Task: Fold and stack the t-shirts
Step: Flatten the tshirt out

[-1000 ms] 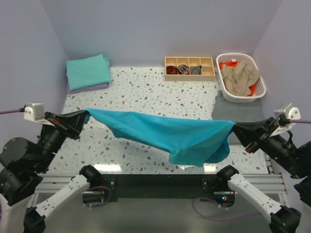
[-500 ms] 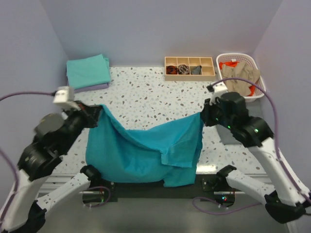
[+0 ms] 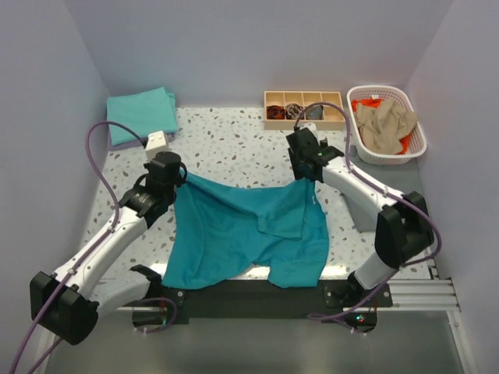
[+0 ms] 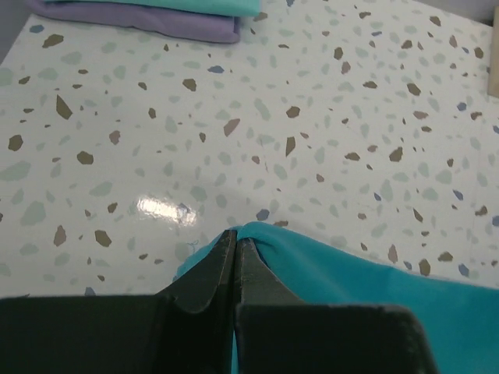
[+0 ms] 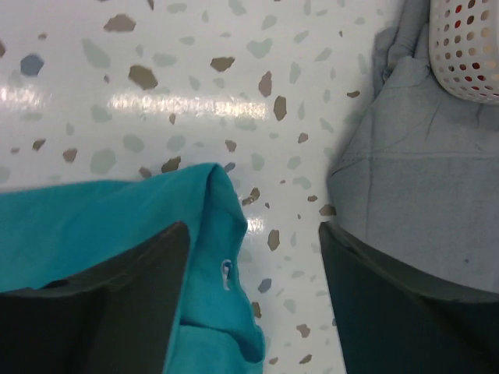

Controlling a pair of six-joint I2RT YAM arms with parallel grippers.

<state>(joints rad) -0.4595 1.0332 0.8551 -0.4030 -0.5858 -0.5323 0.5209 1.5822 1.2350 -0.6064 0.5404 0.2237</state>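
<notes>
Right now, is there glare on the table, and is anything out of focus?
Top external view: sharp, with bright reflections on the table at its near edge, either side of the teal t-shirt. Left wrist view: a small glare patch ahead of the left gripper, which looks soft. Right wrist view: a glare streak beyond the shirt; the right gripper is dark and blurred.

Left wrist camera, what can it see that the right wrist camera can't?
Only the left wrist view shows the folded lavender t-shirt under an aqua t-shirt, and the left gripper shut on the teal t-shirt. Only the right wrist view shows the grey cloth, the white basket and the right gripper open. Both show that t-shirt and the speckled table.
</notes>
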